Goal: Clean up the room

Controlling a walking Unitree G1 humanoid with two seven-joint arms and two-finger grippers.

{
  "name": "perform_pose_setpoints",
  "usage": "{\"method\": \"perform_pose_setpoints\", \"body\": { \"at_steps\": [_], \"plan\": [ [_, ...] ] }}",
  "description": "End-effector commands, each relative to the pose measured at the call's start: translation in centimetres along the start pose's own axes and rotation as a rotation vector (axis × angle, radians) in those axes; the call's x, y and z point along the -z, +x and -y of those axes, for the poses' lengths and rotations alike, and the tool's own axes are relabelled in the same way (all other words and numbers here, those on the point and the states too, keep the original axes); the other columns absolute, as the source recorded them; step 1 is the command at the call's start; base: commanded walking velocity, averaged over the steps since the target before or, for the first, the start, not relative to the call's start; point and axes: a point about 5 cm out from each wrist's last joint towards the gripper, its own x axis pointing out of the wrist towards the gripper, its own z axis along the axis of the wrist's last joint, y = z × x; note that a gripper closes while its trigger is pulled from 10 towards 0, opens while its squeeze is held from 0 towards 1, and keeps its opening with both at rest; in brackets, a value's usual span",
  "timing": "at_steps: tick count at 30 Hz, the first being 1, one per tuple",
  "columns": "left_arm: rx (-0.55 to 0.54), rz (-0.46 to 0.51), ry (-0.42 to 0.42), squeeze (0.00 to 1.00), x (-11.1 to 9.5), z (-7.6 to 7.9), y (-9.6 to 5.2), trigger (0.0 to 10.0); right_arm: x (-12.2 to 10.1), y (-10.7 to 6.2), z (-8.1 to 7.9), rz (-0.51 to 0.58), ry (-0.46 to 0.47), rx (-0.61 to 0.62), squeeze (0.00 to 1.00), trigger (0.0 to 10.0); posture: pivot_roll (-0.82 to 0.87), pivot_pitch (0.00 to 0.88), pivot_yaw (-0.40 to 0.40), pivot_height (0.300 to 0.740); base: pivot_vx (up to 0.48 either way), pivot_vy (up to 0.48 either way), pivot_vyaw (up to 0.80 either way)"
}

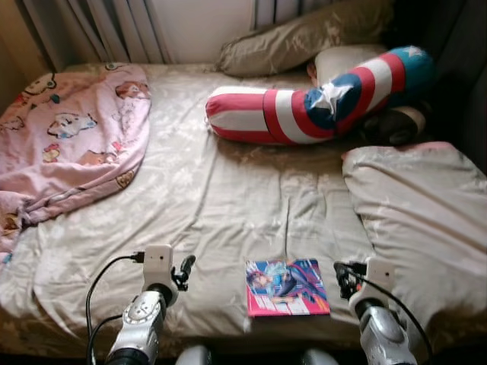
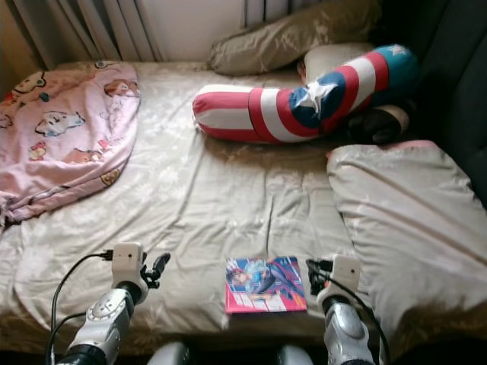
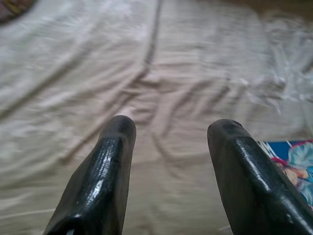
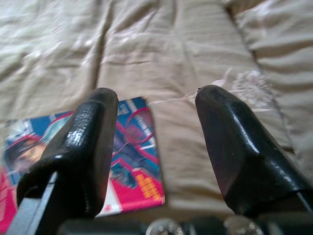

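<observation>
So the bed (image 1: 228, 198) is a mess: pink blanket (image 1: 72, 141) bunched on the robot's left, striped bolster (image 1: 304, 103) by the pillows (image 1: 304, 34), probably just left there. A comic book (image 1: 287, 287) lies flat near the front edge. Right gripper (image 4: 156, 142) hovers just beside it, left gripper (image 3: 171, 161) over bare sheet, both with jaws wide open, holding nothing.

Both arms reach forward — left gripper (image 3: 170, 128) and right gripper (image 4: 155, 100) fingers apart.
</observation>
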Motion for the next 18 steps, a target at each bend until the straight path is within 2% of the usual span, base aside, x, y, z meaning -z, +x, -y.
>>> {"method": "perform_pose_setpoints", "body": {
  "at_steps": [1,4,9,18],
  "plan": [
    [-0.022,-0.088,0.015,0.0,1.6,-0.8,-0.5,10.0,1.6,-0.7,1.0,-0.075,0.007,0.044,0.0,10.0,0.04,0.0,0.017,0.74,0.0,0.0,0.0],
    [-0.028,-0.179,0.027,0.0,3.4,-1.0,-1.2,10.0,3.1,-1.4,1.6,-0.136,0.027,0.075,0.0,10.0,0.04,0.0,0.019,0.74,0.0,0.0,0.0],
    [-0.032,-0.248,0.041,0.0,4.7,-1.1,-1.7,10.0,4.4,-2.2,2.3,-0.187,0.049,0.107,0.0,10.0,0.03,0.0,0.024,0.74,0.0,0.0,0.0],
    [-0.088,-0.405,0.04,0.0,7.6,-1.7,-3.4,10.0,8.3,-4.6,3.0,-0.372,0.077,0.181,0.0,10.0,0.02,0.0,0.039,0.74,0.0,0.0,0.0]
  ]
}}
